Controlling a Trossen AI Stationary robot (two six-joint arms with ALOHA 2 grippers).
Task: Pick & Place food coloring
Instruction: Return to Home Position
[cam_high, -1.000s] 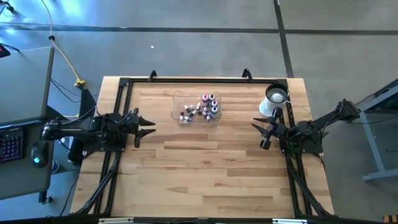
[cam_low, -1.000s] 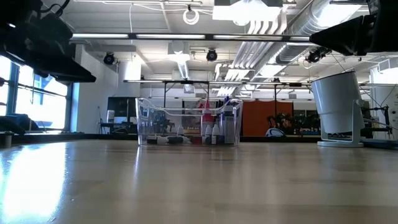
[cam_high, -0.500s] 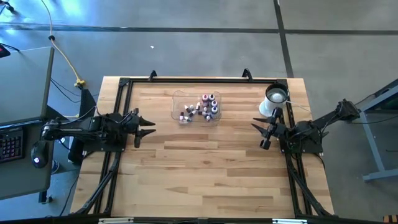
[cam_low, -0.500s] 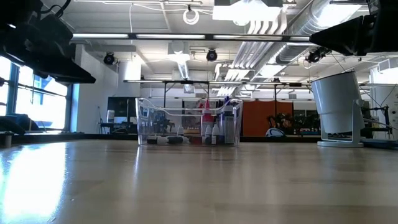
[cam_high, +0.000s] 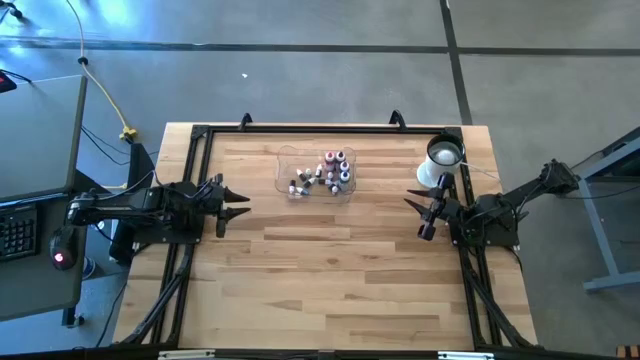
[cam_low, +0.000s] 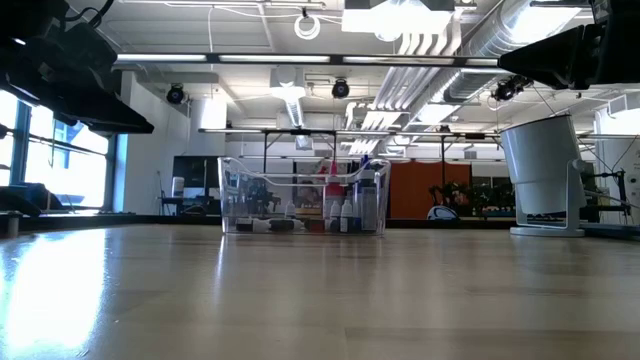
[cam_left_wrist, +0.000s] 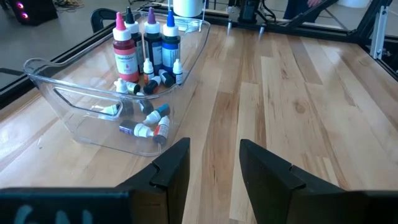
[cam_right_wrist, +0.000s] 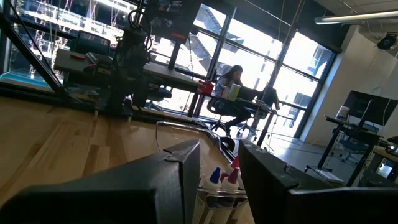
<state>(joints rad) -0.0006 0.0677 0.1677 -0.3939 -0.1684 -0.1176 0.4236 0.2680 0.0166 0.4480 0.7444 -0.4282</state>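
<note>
While both arms sit at opposite edges of the worktop (cam_high: 330, 290), the bottles (cam_high: 325, 172) lie gathered inside the clear tray (cam_high: 280, 165), which stands near the far edge, roughly midway along it. The left arm (cam_high: 150, 208) is at the left edge, about halfway along it. The left jaws are released, parted with nothing between them, and point in across the worktop; the tray is well apart from them, ahead and toward the far edge. In the left wrist view the tray (cam_left_wrist: 74, 118) holds a few taller bottles upright at one end, red, dark, purple and blue, with tiny white-capped bottles (cam_left_wrist: 149, 121) lying tumbled on its floor. The right arm (cam_high: 495, 212) is at the right edge, and the right jaws are likewise released and empty, aimed inward, well apart from the tray. A white lamp (cam_high: 443, 160) stands near the far right corner, close to the right jaws on their far side. In the low view the tray (cam_low: 235, 200) stands on the worktop with bottles (cam_low: 340, 210) inside, and the lamp (cam_low: 545, 175) stands off to one side. Beyond the worktop, the right wrist view shows a person (cam_right_wrist: 229, 81) seated at a desk.
</note>
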